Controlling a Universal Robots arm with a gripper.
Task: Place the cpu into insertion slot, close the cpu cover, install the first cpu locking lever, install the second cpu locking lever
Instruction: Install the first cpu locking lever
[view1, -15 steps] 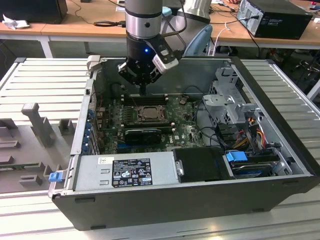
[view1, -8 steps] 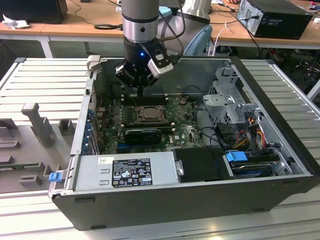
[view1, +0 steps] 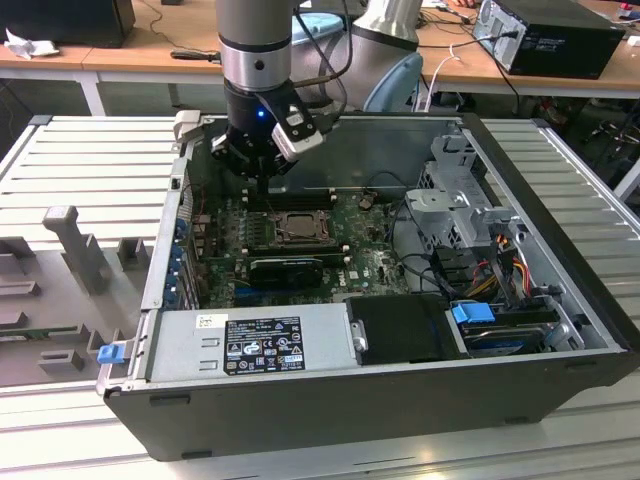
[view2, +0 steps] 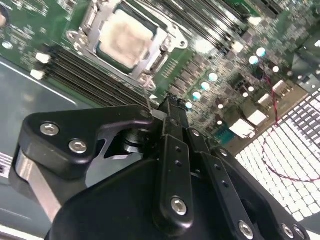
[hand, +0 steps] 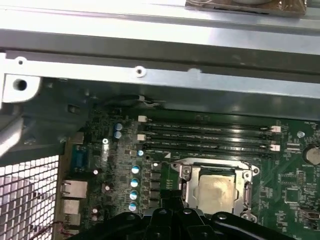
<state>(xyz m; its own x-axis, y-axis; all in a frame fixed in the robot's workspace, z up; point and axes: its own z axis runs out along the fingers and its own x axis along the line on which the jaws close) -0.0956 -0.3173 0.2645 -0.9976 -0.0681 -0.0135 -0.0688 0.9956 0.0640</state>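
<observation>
An open computer case (view1: 400, 400) lies on its side on a grey slatted bench (view1: 90, 160), with its green motherboard (view1: 370, 265) facing up. 1 robot arm reaches down into the case from the far side in the exterior view.

Its black tool (view1: 262, 180) hangs over the far part of the board. It is just beside the insertion slot (view1: 276, 228), on the side of the capacitors, without touching it. In the second wrist view the tool (view2: 169, 102) points toward the board beside the socket. Its dark body (hand: 180, 222) also shows in the first wrist view. The tool is closed and has hold of nothing.

The cpu (hand: 216, 191) sits inside the insertion slot, near the middle of the board. Its pale, slightly smeared metal face is turned up. The cpu cover (hand: 245, 186), a silvery metal frame, lies flat over the socket, and the chip's face shows through its square window.

A column of 4 blue-topped capacitors (hand: 134, 182) stands beside the socket. A grey power supply box (view1: 250, 340) lies along the near wall of the case.
</observation>
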